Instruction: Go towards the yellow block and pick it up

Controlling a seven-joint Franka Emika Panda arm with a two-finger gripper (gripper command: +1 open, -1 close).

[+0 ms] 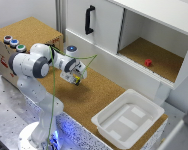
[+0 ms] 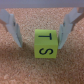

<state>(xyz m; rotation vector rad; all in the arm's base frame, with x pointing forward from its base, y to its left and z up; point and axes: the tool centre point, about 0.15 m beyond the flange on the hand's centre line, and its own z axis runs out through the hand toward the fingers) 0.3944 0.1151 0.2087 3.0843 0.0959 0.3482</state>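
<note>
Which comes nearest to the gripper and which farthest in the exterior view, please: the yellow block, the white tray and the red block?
1. The yellow block: right at the gripper, between its open fingers in the wrist view.
2. The white tray: on the cork counter, toward the exterior view's lower right.
3. The red block: inside the open cabinet, at the exterior view's far right.

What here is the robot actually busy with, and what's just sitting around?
In use:
- yellow block, lettered T and S
- gripper, fingers either side of the block

Just lying about:
- red block in the open cabinet
- white tray
- three coloured buttons
</note>
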